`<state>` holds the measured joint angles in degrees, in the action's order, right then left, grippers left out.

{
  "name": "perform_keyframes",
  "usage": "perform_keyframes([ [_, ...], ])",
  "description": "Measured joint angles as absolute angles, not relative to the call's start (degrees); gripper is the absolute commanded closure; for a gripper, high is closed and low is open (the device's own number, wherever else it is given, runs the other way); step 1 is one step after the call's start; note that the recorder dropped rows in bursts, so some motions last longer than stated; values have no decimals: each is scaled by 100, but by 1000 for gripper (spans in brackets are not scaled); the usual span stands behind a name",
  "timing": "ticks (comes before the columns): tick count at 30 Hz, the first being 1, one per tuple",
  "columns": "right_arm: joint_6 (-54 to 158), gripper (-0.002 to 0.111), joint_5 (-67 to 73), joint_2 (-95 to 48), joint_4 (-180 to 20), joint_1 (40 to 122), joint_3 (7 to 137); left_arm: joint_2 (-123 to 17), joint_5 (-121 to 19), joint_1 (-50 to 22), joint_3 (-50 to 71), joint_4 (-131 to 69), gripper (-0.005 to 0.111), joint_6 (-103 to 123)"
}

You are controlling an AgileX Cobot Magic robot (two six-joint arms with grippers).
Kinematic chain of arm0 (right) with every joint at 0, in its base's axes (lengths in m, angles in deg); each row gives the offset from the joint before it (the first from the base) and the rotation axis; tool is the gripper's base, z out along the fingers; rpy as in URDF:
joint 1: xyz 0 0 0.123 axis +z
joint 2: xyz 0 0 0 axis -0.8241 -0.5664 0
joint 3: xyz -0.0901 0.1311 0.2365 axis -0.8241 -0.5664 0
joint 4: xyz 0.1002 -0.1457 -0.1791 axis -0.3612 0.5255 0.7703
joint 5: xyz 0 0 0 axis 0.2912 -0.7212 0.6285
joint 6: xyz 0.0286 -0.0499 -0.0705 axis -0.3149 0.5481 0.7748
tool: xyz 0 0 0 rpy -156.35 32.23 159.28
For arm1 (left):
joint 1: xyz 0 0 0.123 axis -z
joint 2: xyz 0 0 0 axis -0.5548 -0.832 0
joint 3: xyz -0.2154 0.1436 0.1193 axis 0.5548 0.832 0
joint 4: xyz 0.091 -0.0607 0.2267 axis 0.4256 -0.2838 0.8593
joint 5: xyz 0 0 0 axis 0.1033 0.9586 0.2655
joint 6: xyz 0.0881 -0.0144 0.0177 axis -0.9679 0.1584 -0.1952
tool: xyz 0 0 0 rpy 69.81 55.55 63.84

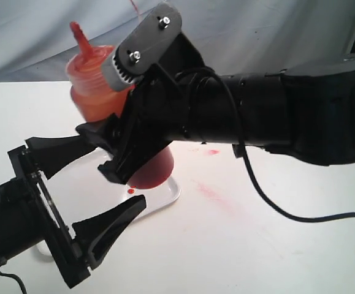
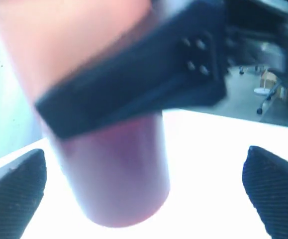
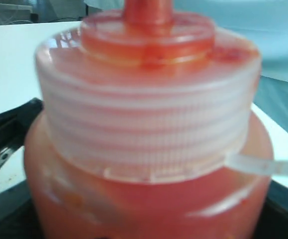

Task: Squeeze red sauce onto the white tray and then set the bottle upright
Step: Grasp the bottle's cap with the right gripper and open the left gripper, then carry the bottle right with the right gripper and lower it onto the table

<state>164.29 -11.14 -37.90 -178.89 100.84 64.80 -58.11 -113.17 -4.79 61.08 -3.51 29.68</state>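
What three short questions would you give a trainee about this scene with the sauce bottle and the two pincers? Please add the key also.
1. True or false: the right pincer holds the bottle with its nozzle pointing upward.
2. Choose one. The left pincer is:
A. open, with its fingers apart from the bottle
B. shut on the bottle
C. shut on a spoon
3. Fill the gap: a small drop of red sauce lies on the ____.

Key:
1. True; the bottle leans a little.
2. A.
3. white tray.
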Motion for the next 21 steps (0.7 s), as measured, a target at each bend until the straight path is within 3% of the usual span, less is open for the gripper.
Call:
perform_keyframes([
  [21,16520,108,-2108,-3943,-17924,7288,6206,-5811,-10947,-479,6108,-351,7,2337],
])
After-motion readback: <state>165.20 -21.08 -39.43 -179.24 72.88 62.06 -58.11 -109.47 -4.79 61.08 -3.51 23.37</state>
